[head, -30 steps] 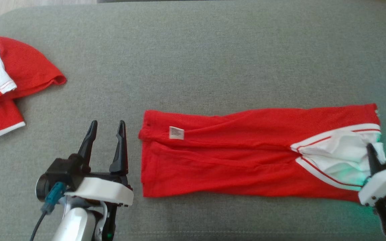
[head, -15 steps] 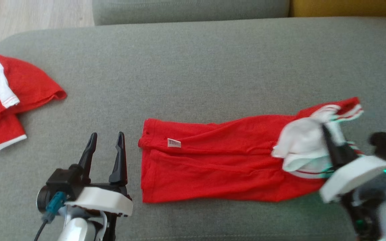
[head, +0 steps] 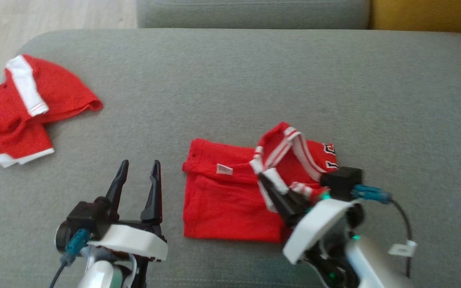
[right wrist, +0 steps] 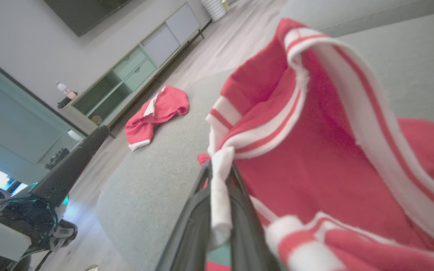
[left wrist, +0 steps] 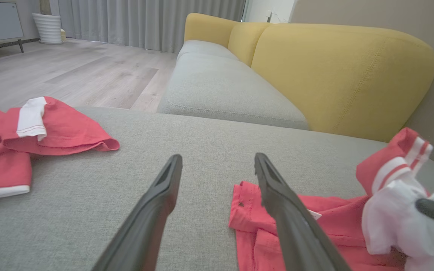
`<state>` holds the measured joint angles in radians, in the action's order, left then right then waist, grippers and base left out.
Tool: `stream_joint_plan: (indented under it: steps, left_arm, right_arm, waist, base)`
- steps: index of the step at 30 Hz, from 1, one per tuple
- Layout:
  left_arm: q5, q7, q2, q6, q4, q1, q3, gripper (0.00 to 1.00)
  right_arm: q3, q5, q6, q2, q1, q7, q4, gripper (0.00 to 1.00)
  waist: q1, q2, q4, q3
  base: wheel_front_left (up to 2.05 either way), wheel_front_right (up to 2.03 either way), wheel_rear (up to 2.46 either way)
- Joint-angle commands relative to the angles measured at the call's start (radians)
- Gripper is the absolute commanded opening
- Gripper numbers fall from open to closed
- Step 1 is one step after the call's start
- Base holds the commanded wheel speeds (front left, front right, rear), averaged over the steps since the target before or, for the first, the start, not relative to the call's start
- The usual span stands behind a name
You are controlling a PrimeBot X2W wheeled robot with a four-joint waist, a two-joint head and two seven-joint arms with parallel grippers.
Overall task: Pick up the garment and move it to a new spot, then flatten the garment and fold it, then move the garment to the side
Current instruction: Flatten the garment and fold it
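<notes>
Jaws of the right gripper (head: pixel 263 181) are pinching the garment's (head: pixel 222 208) striped trim, its rest lying near the cushion's (head: pixel 230 80) front edge; left gripper (head: pixel 140 164) is gaping. Such a thin pinch risks slipping, undoing the fold.

A wide grey fabric sofa cushion (head: pixel 230 80) with a lightly textured surface spreads from left to right. A red garment (head: pixel 222 204) with a small white label lies near its middle, toward the near edge. The left part rests flat, while the white-striped right end is raised and doubled back over it. A second red garment (head: pixel 22 108) with white trim lies crumpled at the far left, well apart.
</notes>
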<state>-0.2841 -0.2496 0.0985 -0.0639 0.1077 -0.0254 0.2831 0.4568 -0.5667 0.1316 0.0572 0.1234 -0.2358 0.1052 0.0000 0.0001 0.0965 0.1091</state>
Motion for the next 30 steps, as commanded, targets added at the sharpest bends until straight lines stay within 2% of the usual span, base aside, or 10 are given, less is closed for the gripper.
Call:
stream_joint_plan:
  steps: [1,10,11,13,18,23,27,30]
  left_arm:
    - [0.003,-0.012,0.000,0.005,-0.024,-0.049,-0.025,1.00]
    - [0.002,-0.012,-0.009,0.012,-0.010,-0.070,-0.017,1.00]
    - [0.002,-0.012,-0.010,0.012,-0.008,-0.072,-0.017,1.00]
    - [0.002,-0.012,-0.011,0.013,-0.006,-0.075,-0.017,1.00]
    - [0.004,-0.012,-0.013,0.016,-0.001,-0.078,-0.021,1.00]
    - [0.014,-0.012,-0.008,0.016,0.002,-0.080,-0.025,1.00]
    - [0.018,-0.012,-0.006,0.013,0.001,-0.076,-0.029,1.00]
    - [0.021,-0.012,-0.003,0.010,0.000,-0.070,-0.033,1.00]
  right_arm:
    - [0.056,-0.027,-0.001,-0.007,0.073,0.041,0.004,0.00]
    - [0.235,-0.152,-0.001,-0.007,0.244,0.185,0.305,0.00]
    - [0.252,-0.165,-0.001,-0.007,0.259,0.198,0.331,0.20]
    - [0.282,-0.189,-0.001,-0.007,0.288,0.229,0.372,1.00]
    - [0.379,-0.237,-0.001,-0.007,0.354,0.319,0.399,1.00]
    - [0.464,-0.233,-0.001,-0.007,0.407,0.393,0.359,1.00]
    - [0.461,-0.208,-0.001,-0.007,0.417,0.433,0.332,1.00]
    - [0.395,-0.163,-0.001,-0.005,0.405,0.462,0.305,1.00]
  waist:
    - [0.0000,-0.0001,0.022,0.008]
    - [0.0000,-0.0001,0.066,0.031]
    - [0.0000,-0.0001,0.067,0.033]
    - [0.0000,-0.0001,0.068,0.037]
    - [0.0000,-0.0001,0.051,0.041]
    - [0.0000,-0.0001,0.025,0.035]
    - [0.0000,-0.0001,0.010,0.028]
    - [0.0000,-0.0001,-0.004,0.017]
  base:
    - [0.00,0.00,0.00]
    - [0.00,0.00,0.00]
    - [0.00,0.00,0.00]
    - [0.00,0.00,0.00]
    - [0.00,0.00,0.00]
    - [0.00,0.00,0.00]
    - [0.00,0.00,0.00]
    - [0.00,0.00,0.00]
